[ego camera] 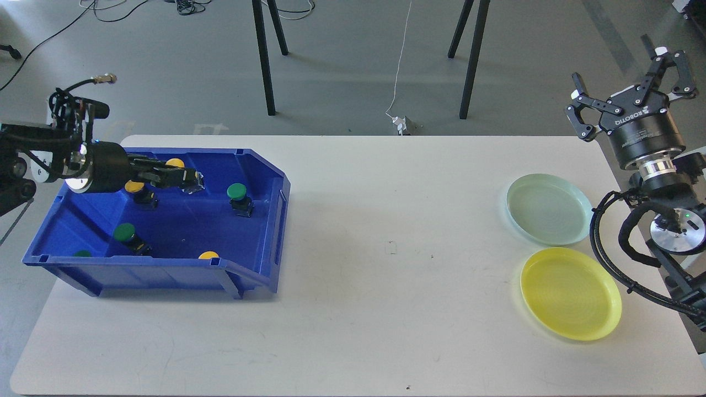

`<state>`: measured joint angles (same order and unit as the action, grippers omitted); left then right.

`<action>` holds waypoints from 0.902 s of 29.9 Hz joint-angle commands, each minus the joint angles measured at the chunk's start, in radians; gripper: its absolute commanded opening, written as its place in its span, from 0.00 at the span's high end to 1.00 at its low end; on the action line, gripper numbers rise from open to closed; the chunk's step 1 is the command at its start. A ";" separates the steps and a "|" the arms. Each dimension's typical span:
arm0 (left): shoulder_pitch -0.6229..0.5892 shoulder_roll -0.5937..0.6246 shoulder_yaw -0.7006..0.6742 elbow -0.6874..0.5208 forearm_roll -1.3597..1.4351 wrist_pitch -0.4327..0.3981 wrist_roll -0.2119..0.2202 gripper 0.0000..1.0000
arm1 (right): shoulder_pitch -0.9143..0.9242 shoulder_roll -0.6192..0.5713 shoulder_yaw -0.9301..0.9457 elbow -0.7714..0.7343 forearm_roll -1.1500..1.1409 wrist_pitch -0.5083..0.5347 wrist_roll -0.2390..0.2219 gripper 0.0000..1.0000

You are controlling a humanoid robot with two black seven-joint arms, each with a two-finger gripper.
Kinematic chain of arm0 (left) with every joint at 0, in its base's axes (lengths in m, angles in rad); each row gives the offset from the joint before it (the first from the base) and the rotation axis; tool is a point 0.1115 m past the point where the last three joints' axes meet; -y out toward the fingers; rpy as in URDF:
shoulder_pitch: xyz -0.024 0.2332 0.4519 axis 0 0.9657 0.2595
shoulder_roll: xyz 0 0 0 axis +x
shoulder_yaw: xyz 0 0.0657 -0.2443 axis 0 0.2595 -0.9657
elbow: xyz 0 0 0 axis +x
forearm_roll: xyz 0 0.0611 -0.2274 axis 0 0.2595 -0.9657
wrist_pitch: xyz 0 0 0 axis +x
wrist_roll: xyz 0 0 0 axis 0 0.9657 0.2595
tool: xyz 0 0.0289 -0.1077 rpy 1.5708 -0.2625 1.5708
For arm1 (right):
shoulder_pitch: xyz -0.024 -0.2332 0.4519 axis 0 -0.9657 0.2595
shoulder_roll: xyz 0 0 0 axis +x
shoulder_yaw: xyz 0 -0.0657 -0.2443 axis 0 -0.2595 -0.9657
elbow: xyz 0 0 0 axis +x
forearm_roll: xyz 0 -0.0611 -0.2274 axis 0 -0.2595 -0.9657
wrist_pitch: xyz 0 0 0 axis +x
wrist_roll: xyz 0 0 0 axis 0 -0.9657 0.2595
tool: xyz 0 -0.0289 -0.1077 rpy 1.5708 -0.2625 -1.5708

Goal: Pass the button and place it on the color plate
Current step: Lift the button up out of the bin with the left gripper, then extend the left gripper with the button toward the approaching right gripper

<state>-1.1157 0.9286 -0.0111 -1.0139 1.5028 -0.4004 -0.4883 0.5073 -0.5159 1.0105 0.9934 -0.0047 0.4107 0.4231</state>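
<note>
Buttons, push type, coloured cap on a black body: six visible, all in or above the blue bin (265, 220) at the left of the frame. Yellow caps, three: one held in the left gripper's fingers; one just below the left arm (134, 187); one at the front lip (208, 255). Green caps, three: one standing upright toward the bin's right wall (237, 192); one at lower left of the bin floor (124, 232); one mostly hidden at the front left corner (83, 253). Left gripper: raised above the bin floor, pointing toward frame right; its fingers are dark and close together, and they pinch a yellow-capped button. Governing relation: the upright green button lies just to the right of and slightly below the left fingertips, cap up, its axis vertical; the left arm is by far the nearer, the right arm being well apart across the table (386, 309). Right gripper (629, 88): upper right of the frame, held high, jaws spread wide and empty. Plates, two, at frame right: pale green plate (549, 208) above, yellow plate (571, 293) below, near each other, neither bearing a button. No button has yet been passed or placed.
</note>
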 commanded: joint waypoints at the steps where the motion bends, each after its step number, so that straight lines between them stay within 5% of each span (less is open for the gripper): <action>1: 0.016 0.113 -0.194 -0.158 -0.142 -0.088 0.000 0.98 | -0.026 -0.003 0.052 -0.025 0.000 -0.012 0.009 0.00; 6: 0.017 0.115 -0.294 -0.268 -0.494 -0.088 0.000 0.97 | -0.026 -0.003 0.094 -0.050 0.002 -0.021 0.006 0.00; 12: 0.060 -0.140 -0.305 -0.279 -0.749 -0.088 0.000 0.97 | -0.067 -0.090 0.022 0.049 -0.084 -0.027 0.008 0.00; 18: 0.149 -0.368 -0.294 -0.174 -0.748 -0.066 0.000 0.97 | -0.085 -0.164 -0.214 0.330 -0.469 -0.151 0.011 0.00; 27: 0.171 -0.409 -0.303 -0.161 -0.753 -0.069 0.000 0.97 | 0.046 -0.087 -0.331 0.360 -0.469 -0.161 0.066 0.00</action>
<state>-0.9454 0.5226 -0.3144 -1.1769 0.7539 -0.4668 -0.4886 0.4894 -0.6190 0.7401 1.3459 -0.4762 0.2504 0.4720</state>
